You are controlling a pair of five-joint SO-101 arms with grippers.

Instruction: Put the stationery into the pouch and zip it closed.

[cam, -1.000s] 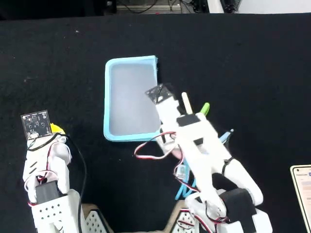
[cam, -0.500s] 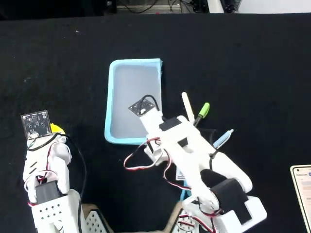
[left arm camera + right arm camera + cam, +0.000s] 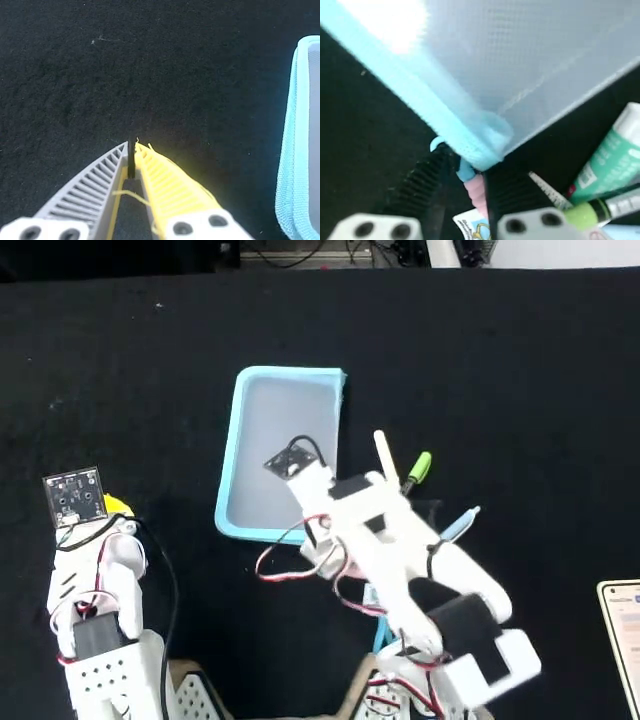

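Note:
The light blue pouch lies flat in the middle of the table, its top tilted to the right. My right arm leans over the pouch's near right corner. My right gripper is shut on that corner of the pouch, with a blue tab and something pink between the black fingers. A white pen, a green highlighter and a blue pen lie right of the pouch. My left gripper is shut on nothing, over bare cloth left of the pouch edge.
A green and white tube and a green cap lie close to my right gripper. A phone sits at the table's right edge. The left arm stands at the near left. Black cloth covers the table.
My right arm swung left and back over the pouch's near corner. The pouch's far end shifted right, so it now lies tilted. The left arm has not moved.

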